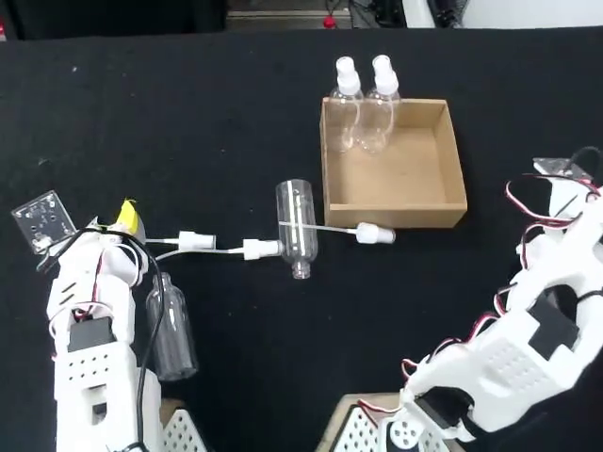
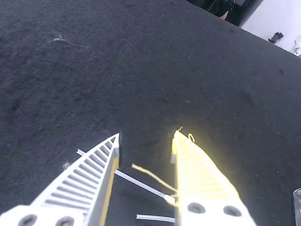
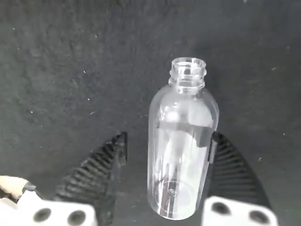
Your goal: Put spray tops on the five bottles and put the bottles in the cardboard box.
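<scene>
Box: 1 open brown cardboard box (image 1: 443, 202), right of centre in the upper half of the high view.
Capped bottles: 2 clear plastic bottles with white spray tops on, left capped bottle (image 1: 345, 118) and right capped bottle (image 1: 380, 113), side by side in the box's upper-left corner.
Bare bottles: 3 clear, no tops. Centre bare bottle (image 1: 297, 226) lies at frame centre, neck toward the bottom edge. Left bare bottle (image 1: 171, 330) lies lower left, just beside the left arm. Third bare bottle (image 3: 181, 141) lies between the right gripper's fingers.
Loose spray tops: 3 white with thin tubes, in a row across the middle: left top (image 1: 192, 240), middle top (image 1: 258, 250), right top (image 1: 375, 234) just below the box; its tube crosses the centre bare bottle.
Left gripper (image 2: 146, 136): 1 white and 1 yellow finger, spread, gripping nothing; thin tubes lie on the black table (image 1: 188, 113) under it.
Right gripper (image 3: 167, 136): black fingers spread; bottle close against 1 finger, gap to the other.
</scene>
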`<state>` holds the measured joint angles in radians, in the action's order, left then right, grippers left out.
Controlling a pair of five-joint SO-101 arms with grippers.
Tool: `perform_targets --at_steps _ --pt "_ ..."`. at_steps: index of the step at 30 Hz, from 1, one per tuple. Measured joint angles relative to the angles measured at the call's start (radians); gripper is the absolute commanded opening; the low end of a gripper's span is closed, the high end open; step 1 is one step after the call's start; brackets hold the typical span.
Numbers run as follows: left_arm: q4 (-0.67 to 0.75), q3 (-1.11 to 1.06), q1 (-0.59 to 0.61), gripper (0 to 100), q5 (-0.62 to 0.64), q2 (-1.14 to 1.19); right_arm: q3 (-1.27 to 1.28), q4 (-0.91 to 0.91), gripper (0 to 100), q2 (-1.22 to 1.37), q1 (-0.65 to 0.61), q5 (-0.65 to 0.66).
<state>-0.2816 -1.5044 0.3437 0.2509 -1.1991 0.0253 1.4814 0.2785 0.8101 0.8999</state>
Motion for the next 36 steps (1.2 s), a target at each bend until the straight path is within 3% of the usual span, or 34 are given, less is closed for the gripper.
perform_targets --at_steps 7,16,21,22,30,36 --pt "0.000 0.000 0.000 18 0.000 0.000 0.000 0.000 22.7 0.003 -0.002 0.126" --pt "0.000 0.000 0.000 18 0.000 0.000 -0.043 0.005 22.1 0.186 -0.002 0.233" --pt "0.000 0.000 0.000 18 0.000 0.000 -0.135 0.015 1.2 0.219 0.038 0.233" --pt "0.000 0.000 0.000 18 0.000 0.000 -0.155 0.026 1.0 0.219 0.046 0.232" --pt "0.000 0.000 0.000 18 0.000 0.000 -0.261 0.133 1.1 0.219 0.049 0.060" --pt "0.000 0.000 0.000 18 0.000 0.000 -0.262 0.091 1.8 0.219 -0.014 -0.308"
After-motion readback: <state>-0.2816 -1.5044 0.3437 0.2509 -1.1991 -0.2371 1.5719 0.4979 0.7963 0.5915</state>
